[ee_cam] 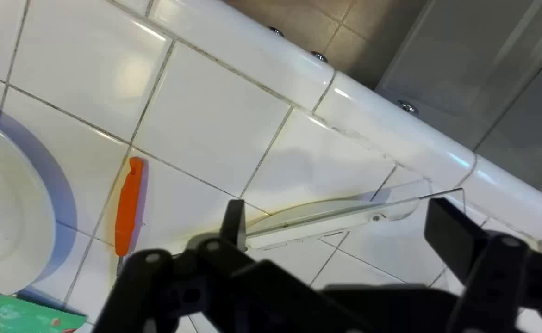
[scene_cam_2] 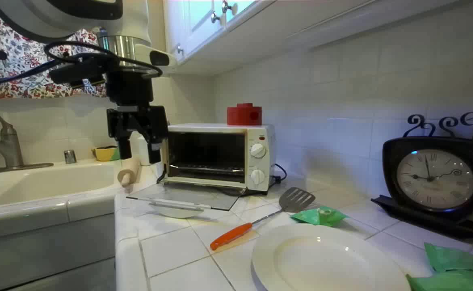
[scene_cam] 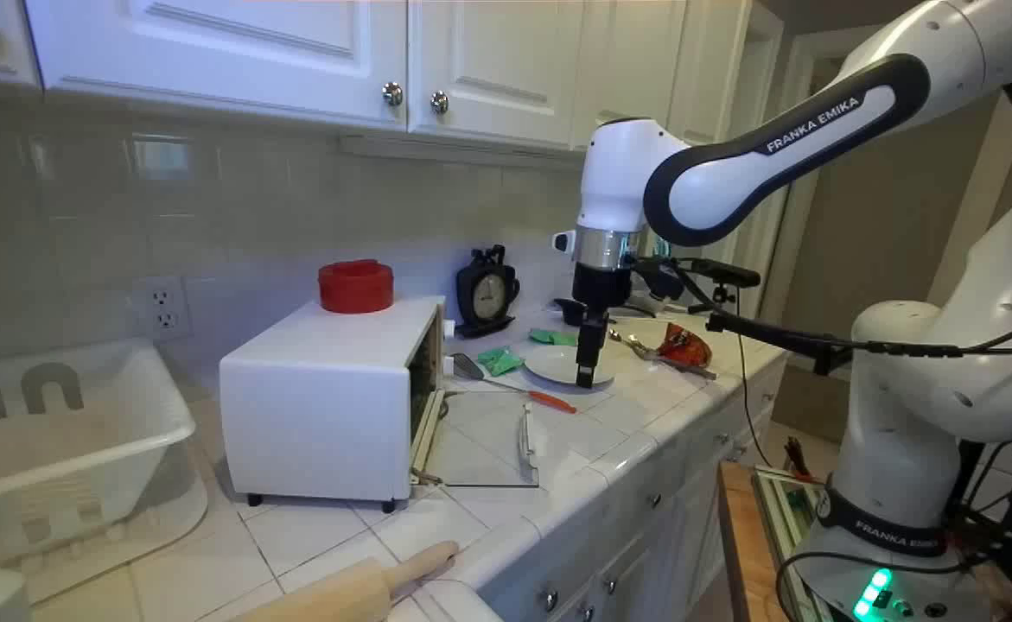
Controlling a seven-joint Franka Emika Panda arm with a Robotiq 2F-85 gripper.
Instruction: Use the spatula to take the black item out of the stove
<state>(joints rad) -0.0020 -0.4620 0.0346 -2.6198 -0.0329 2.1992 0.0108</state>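
above the counter (scene_cam_2: 175,248), gripper (scene_cam_2: 139,152) points downward.

spatula handle (scene_cam_2: 231,236): smooth plastic | stove door (scene_cam: 481,439): glass | countertop (ee_cam: 206,125): glossy tile | rolling pin (scene_cam: 346,592): matt wood

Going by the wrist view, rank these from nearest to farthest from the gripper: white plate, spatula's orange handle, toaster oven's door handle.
1. Toaster oven's door handle: seen within the gap of the open gripper.
2. Spatula's orange handle: toward the left of the picture.
3. White plate: farther left, cut off by the picture's edge.
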